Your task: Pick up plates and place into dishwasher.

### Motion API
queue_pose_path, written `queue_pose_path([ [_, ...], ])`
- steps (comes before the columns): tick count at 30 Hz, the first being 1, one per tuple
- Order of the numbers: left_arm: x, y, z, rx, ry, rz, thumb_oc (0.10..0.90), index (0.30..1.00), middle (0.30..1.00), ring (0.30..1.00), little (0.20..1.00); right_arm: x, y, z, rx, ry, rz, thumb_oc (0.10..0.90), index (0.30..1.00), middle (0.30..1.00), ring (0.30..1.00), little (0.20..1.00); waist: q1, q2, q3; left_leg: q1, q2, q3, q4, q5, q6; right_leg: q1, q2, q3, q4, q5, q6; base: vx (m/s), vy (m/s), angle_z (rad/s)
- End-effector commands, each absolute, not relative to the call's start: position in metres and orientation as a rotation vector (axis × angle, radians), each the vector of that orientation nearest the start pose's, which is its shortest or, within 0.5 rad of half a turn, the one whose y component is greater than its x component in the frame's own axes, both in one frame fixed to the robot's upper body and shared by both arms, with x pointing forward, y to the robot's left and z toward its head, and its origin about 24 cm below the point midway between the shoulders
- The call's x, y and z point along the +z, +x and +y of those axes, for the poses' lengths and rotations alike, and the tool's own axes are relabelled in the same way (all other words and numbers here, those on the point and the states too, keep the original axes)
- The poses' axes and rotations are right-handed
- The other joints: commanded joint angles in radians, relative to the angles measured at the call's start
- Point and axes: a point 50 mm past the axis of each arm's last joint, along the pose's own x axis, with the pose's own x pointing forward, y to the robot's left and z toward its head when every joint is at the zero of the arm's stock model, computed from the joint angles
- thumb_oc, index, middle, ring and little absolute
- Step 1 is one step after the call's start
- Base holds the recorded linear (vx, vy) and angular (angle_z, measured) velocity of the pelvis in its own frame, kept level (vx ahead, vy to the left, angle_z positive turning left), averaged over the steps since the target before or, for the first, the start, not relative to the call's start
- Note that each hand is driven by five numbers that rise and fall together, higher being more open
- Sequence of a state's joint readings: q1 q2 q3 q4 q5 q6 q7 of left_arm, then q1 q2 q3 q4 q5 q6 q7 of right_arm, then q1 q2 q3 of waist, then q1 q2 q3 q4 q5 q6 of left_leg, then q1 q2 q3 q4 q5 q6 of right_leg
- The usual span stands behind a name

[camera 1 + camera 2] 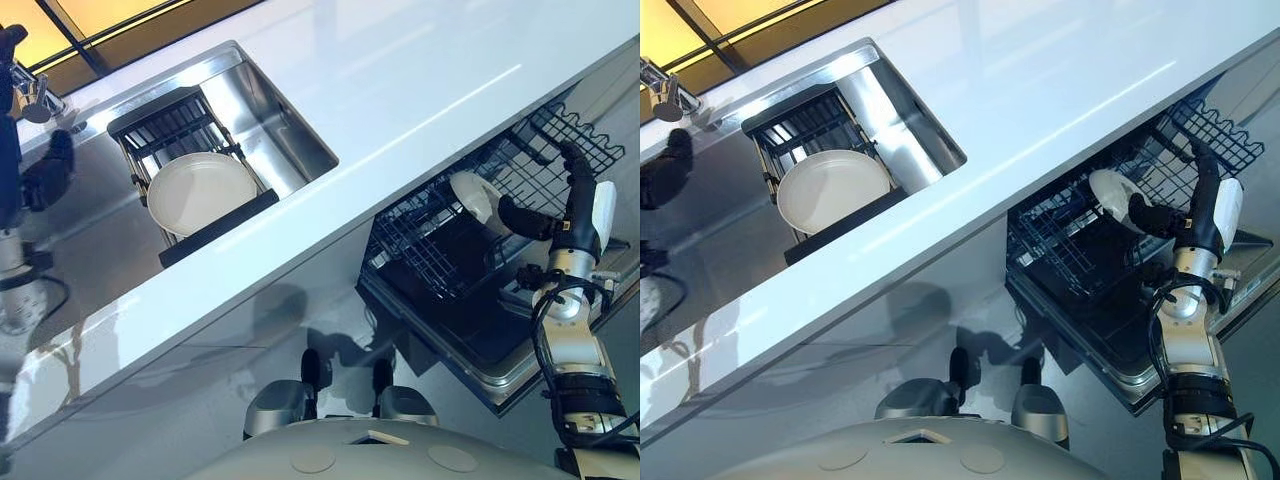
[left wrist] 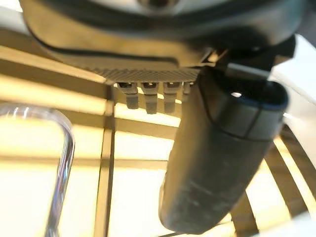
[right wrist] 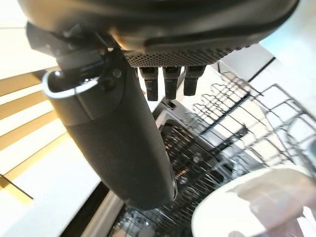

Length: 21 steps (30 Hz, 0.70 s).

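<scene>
Right hand over the dishwasher rack, fingers straight, holding nothing; one plate stands in the rack just beside its thumb, looks released. Placing step done. Next: second plate in the sink rack, well apart. Left hand open, idle.

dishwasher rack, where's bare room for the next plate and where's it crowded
In the dishwasher rack, the wire rows toward the countertop stand bare. The middle is crowded: a white plate stands there with the right hand beside it. Another plate waits in the sink rack.
</scene>
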<state>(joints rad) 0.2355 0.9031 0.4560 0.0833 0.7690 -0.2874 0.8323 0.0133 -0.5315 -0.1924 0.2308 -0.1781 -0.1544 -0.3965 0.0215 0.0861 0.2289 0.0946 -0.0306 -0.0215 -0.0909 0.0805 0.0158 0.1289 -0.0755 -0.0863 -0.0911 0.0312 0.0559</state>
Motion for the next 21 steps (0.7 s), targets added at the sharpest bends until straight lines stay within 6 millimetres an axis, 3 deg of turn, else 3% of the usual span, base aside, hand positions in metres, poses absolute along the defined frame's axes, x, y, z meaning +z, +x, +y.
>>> queue_pose_path([
  [1,0.212,0.162,0.397,0.991,1.871,-0.639,0.800,0.900,0.900,0.900,0.900,0.120,0.237,-0.328,-0.560,-0.784,-0.302,0.800,0.900,0.900,0.900,0.900,0.001,0.011,-0.135,0.030,-0.047,0.021,0.004,-0.141,0.015,-0.052,0.052,-0.044,0.093,-0.133,0.012,0.00,0.000,0.00],
  [10,0.164,0.164,0.395,0.622,2.096,-0.383,0.800,0.900,0.900,0.900,0.900,0.113,0.236,-0.325,-0.553,-0.774,-0.280,0.800,0.900,0.900,0.900,0.900,0.013,0.011,-0.127,0.036,-0.052,0.017,0.006,-0.149,0.015,-0.049,0.043,-0.068,0.106,-0.142,0.022,-0.01,-0.002,0.04],
  [13,0.152,0.167,0.390,0.556,2.047,-0.369,0.800,0.900,0.900,0.900,0.900,0.110,0.236,-0.324,-0.538,-0.773,-0.276,0.800,0.900,0.900,0.900,0.900,0.015,0.012,-0.126,0.036,-0.052,0.017,0.007,-0.149,0.015,-0.049,0.042,-0.074,0.108,-0.141,0.025,-0.02,0.003,0.08],
  [21,0.144,0.176,0.385,0.482,1.935,-0.393,0.800,0.900,0.900,0.900,0.900,0.103,0.238,-0.320,-0.509,-0.768,-0.263,0.800,0.900,0.900,0.900,0.900,0.011,0.013,-0.131,0.038,-0.050,0.020,0.005,-0.149,0.015,-0.050,0.045,-0.077,0.109,-0.141,0.027,0.00,0.002,0.02],
])
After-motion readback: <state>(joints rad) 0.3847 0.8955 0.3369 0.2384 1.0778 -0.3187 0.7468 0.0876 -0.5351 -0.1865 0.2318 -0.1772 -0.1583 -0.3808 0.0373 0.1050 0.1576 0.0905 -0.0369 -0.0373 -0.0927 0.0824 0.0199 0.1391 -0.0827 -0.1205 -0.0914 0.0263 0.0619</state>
